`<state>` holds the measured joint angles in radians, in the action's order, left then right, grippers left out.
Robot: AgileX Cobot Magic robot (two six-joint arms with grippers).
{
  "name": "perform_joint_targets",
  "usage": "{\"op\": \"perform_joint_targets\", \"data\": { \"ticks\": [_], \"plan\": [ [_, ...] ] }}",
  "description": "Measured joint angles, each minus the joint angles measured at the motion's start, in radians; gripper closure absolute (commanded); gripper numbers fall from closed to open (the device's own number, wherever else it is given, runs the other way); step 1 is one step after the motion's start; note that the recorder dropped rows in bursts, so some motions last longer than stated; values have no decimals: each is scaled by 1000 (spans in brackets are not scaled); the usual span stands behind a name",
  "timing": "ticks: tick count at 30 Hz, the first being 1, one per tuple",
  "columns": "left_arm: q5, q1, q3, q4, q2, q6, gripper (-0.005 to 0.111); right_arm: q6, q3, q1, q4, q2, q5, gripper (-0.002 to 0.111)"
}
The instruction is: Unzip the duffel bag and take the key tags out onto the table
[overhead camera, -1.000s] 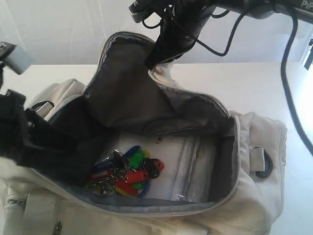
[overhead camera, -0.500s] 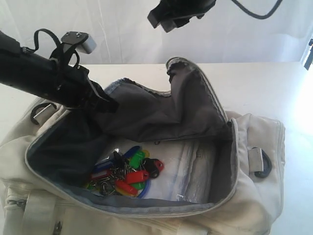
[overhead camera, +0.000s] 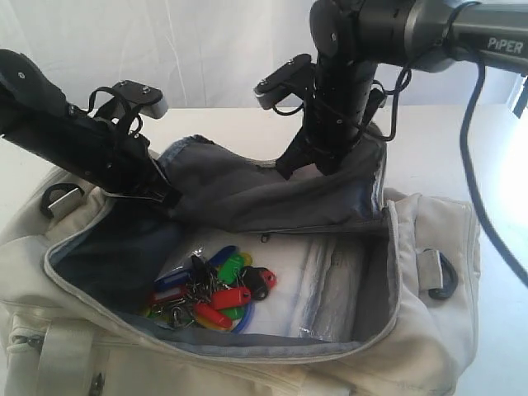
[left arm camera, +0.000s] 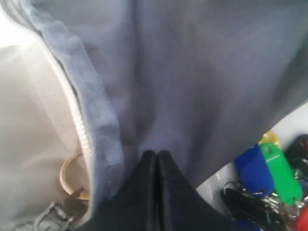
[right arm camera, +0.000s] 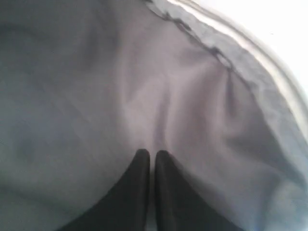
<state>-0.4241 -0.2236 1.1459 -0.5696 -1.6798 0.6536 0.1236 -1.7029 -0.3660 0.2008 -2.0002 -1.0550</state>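
**Item:** large cream-white fabric duffel bag (overhead camera: 429, 330) on the plain white desk (overhead camera: 445, 157). It is unzipped, and its dark grey lining flap (overhead camera: 247, 194) is folded back toward the far side.

**Contents:** a bunch of small red, green, blue, yellow and black plastic key tags (overhead camera: 210, 293) on metal rings. It lies on the bag floor, not yet on the desk.

**Left gripper** (overhead camera: 165, 196): jaws together, pressing against the lining at the flap's left end.

**Right gripper** (overhead camera: 299, 165): jaws all but together, apparently pushing on the lining near the flap's far edge.

**Key relation:** the tags lie below both grippers and toward the near wall. The bunch's long axis runs from near-left to far-right. The left gripper is the nearer one, judged almost over the tags.

**Change:** half a second earlier the right gripper hung clear above the bag and the flap stood peaked. Now the gripper is down on the flap, which sits lower. The tags have not moved.
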Motion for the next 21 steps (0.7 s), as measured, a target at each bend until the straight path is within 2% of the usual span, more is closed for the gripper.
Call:
{"op": "perform_joint_targets", "data": {
  "ticks": [5,10,16,21],
  "plan": [
    [5,0,0,61,0,-39,107,-110,0,6,145,-20,28,104],
    [4,0,2,65,0,-53,107,-124,0,19,139,-17,46,104],
    [-144,0,107,65,14,-88,107,-6,0,23,-81,142,123,104],
    [-297,0,210,76,124,-93,107,135,0,23,-244,310,55,104]
  ]
}}
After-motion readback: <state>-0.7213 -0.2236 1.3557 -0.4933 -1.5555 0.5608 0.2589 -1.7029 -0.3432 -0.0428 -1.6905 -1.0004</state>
